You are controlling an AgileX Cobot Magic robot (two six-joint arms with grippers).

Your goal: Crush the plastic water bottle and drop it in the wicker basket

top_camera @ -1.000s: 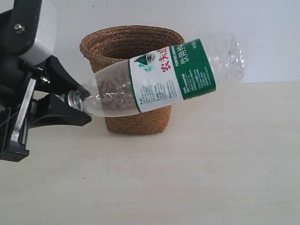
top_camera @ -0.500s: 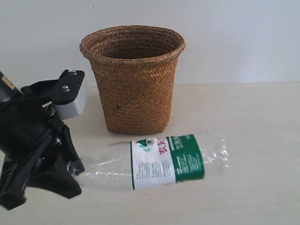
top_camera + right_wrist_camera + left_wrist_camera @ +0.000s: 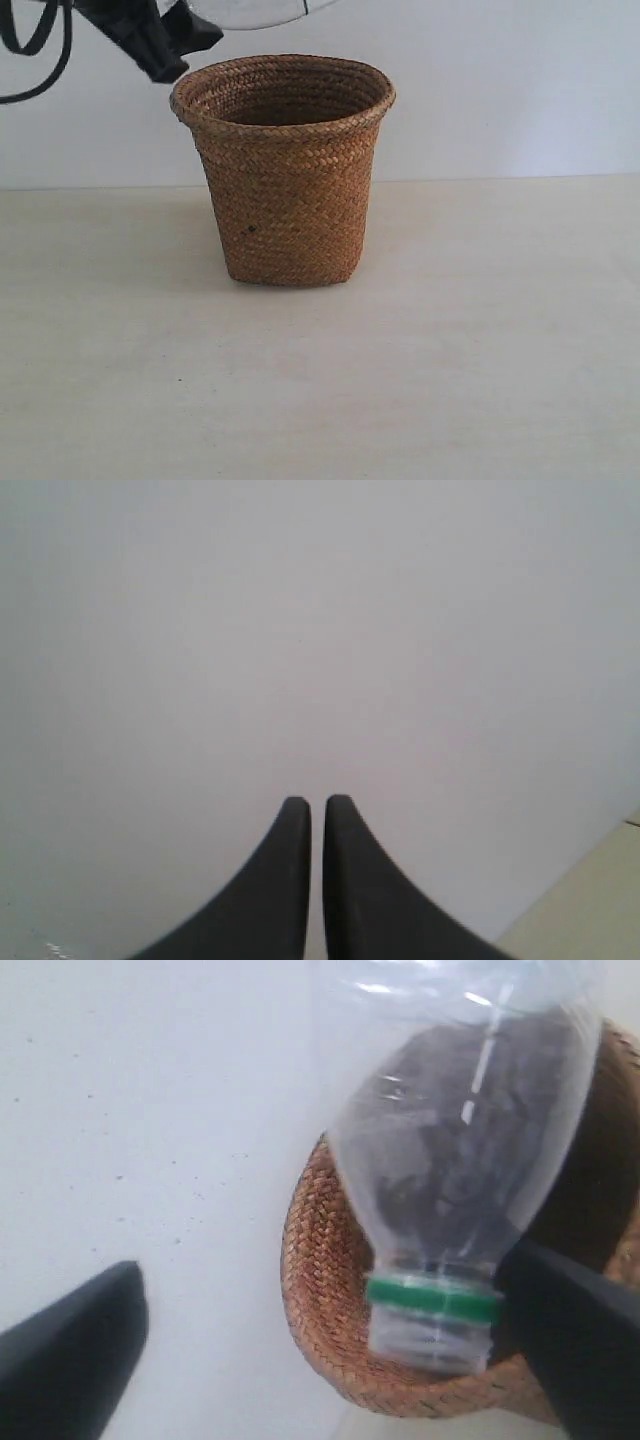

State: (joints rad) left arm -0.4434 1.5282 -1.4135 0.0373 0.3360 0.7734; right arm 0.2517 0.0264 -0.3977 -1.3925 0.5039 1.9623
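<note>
Left gripper (image 3: 320,1280) is hanging wide open, one finger (image 3: 575,1350) lying against the plastic water bottle (image 3: 460,1160) at its green neck ring. The bottle is hovering over the wicker basket (image 3: 285,170), which is sitting near the counter's (image 3: 450,380) back edge. Right gripper (image 3: 316,810) is pinching together on nothing.

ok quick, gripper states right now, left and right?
Left gripper: open, jaws wide apart; the plastic water bottle has its neck beside one finger only, above the wicker basket.
Right gripper: shut, empty.

Brown braided-weave basket (image 3: 285,200) (dark spot (image 3: 251,228) on side); clear bottle (image 3: 460,1160), green neck ring (image 3: 432,1298).
</note>
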